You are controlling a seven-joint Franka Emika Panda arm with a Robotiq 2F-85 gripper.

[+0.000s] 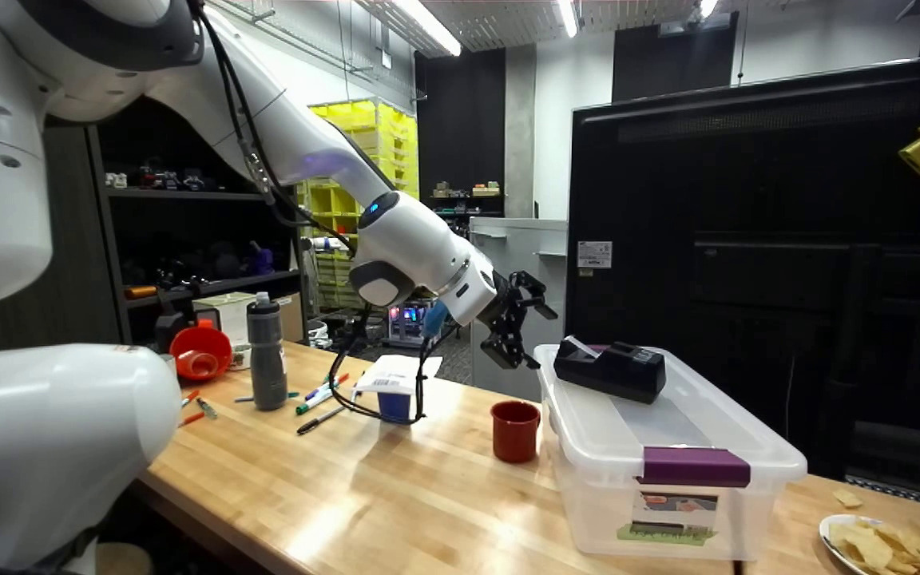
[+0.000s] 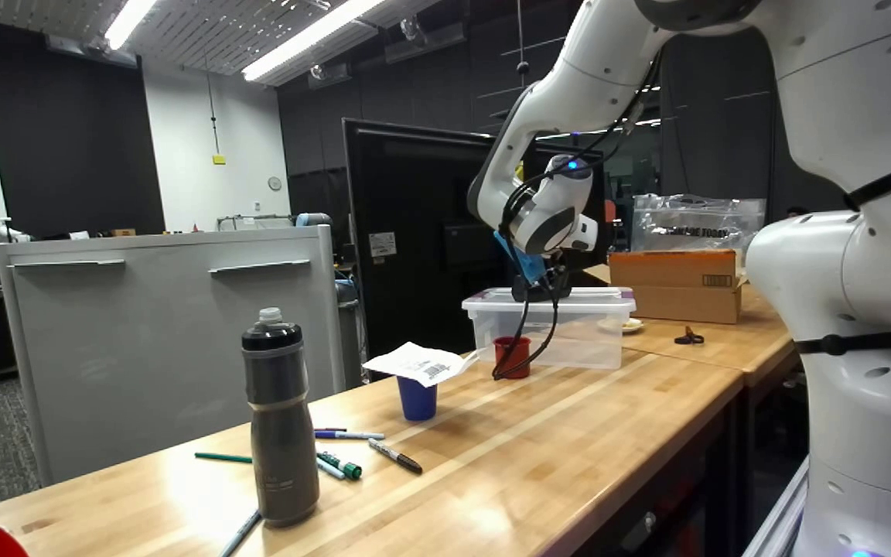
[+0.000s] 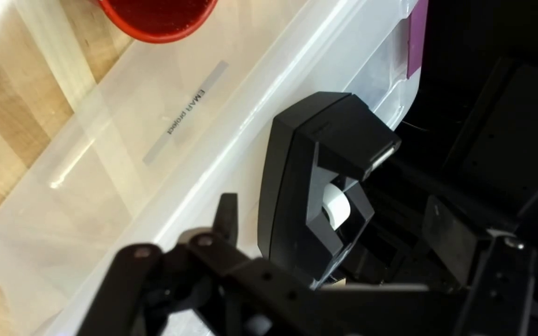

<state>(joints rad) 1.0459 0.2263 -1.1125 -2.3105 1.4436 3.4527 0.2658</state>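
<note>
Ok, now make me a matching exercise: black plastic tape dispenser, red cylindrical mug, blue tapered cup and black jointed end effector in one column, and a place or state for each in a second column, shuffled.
Column one:
1. black plastic tape dispenser
2. red cylindrical mug
3. blue tapered cup
4. black jointed end effector

Column two:
A. beneath a white printed sheet
B. open, jaws apart
C. on top of a clear rectangular plastic bin
D. on the pale wooden tabletop, beside that bin

Right pairs: 1-C, 2-D, 3-A, 4-B.
</note>
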